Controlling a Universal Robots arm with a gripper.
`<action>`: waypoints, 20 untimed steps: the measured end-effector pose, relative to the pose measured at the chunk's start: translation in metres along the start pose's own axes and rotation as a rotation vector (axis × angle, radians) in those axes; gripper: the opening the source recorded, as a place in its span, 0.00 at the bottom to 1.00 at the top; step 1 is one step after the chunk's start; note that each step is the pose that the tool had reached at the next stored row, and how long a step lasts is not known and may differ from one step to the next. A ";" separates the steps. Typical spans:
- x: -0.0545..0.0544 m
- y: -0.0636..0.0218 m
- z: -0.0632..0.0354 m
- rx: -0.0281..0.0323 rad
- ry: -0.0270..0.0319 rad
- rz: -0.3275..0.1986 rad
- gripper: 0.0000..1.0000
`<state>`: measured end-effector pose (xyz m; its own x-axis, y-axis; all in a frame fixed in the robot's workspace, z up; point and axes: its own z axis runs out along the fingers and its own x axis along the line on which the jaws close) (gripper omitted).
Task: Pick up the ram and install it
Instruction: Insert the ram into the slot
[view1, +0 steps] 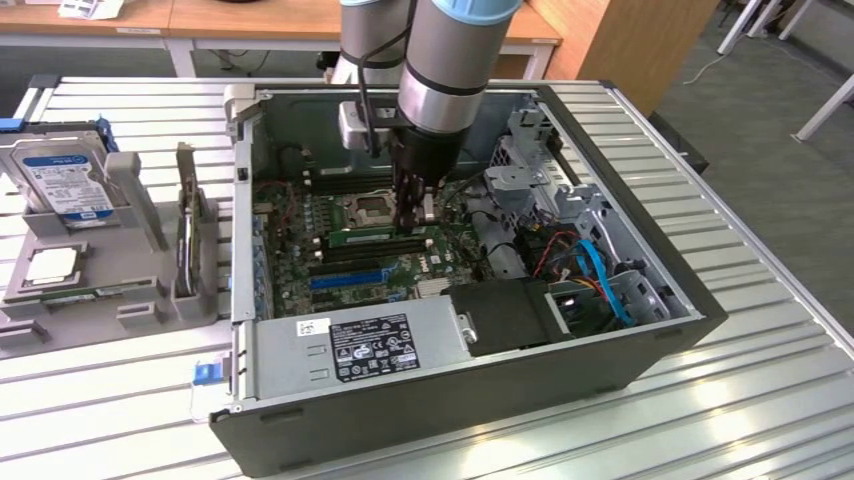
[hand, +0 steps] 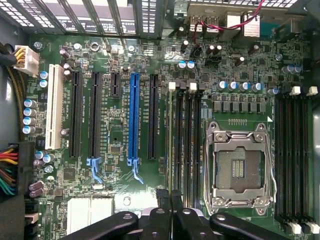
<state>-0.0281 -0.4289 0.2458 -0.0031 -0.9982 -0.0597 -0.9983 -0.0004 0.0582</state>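
The ram (view1: 362, 237), a thin green stick, stands on edge in one of the memory slots (hand: 185, 145) beside the empty CPU socket (hand: 240, 167), inside the open computer case (view1: 641, 345). My gripper (view1: 415, 218) reaches down into the case and hangs just above the ram's end nearest the exterior view's right. In the wrist view the two dark fingertips of the gripper (hand: 171, 200) sit pressed together in line with the memory slots, with nothing seen between them. I cannot tell whether they touch the ram.
Left of the case in the exterior view, a grey holder (view1: 134, 310) carries a silver hard drive (view1: 60, 180), a dark expansion card (view1: 194, 235) and a CPU chip (view1: 54, 265). The power supply (view1: 360, 345), blue cables (view1: 601, 275) and drive cage (view1: 534, 170) crowd the case.
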 end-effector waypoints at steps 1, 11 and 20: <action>0.000 0.0000 0.0000 0.0000 0.0000 0.000 0.12; -0.002 0.0032 0.0003 0.0003 0.0010 -0.003 0.12; -0.002 0.0034 0.0005 0.0002 0.0010 -0.006 0.12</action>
<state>-0.0315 -0.4268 0.2456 0.0026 -0.9983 -0.0590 -0.9983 -0.0060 0.0576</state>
